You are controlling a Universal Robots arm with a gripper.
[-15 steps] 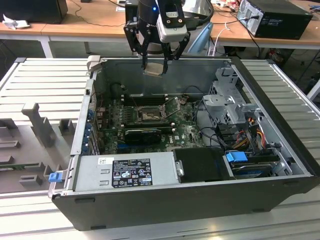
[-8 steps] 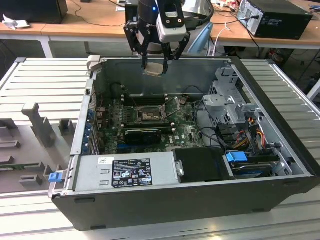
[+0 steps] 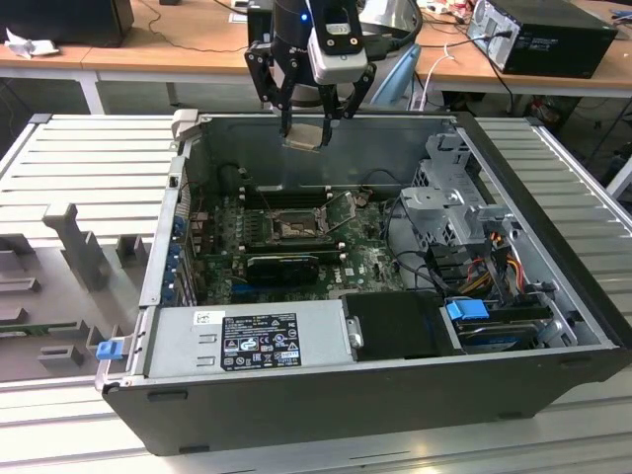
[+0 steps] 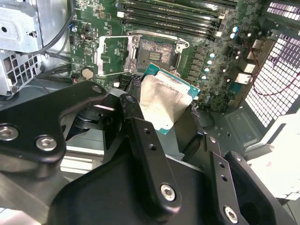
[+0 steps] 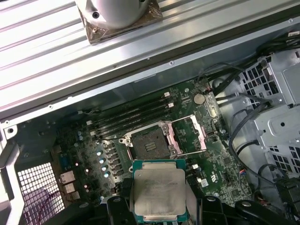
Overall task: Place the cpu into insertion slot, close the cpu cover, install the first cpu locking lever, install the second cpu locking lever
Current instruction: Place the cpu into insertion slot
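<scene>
I am pinching the cpu [image 3: 306, 136] by two of its edges. One of my fingers [image 4: 132, 110] is on each side, so my gripper [image 3: 308, 126] is closed on the chip and on nothing else. The chip is up in the air and touches no part of the computer case [image 3: 296, 400].

Going from the exterior view's left to its right, the insertion slot [image 3: 293, 225] comes first. It sits on the green board [image 3: 367, 262], at about 6 o'clock from the chip and well below it. Just beside the slot, at its 3 o'clock, the cpu cover [image 3: 343, 209] is swung open, so the slot's dark middle is bare. The long memory slots [image 3: 281, 196] lie close by, at the slot's 12 o'clock.

I think my job right now is to put the chip in the slot, and that is not done yet. To do it well, I should keep the chip flat and line up its corners with the square of the slot. I should lay it in softly with no push, because a hard or crooked landing could hurt the slot. I should also keep my fingers away from the open cover and the memory slots.

My arm comes in from 12 o'clock in the exterior view, over the far wall of the case. My gripper points down, and the chip's pale face shows in both wrist views.
</scene>
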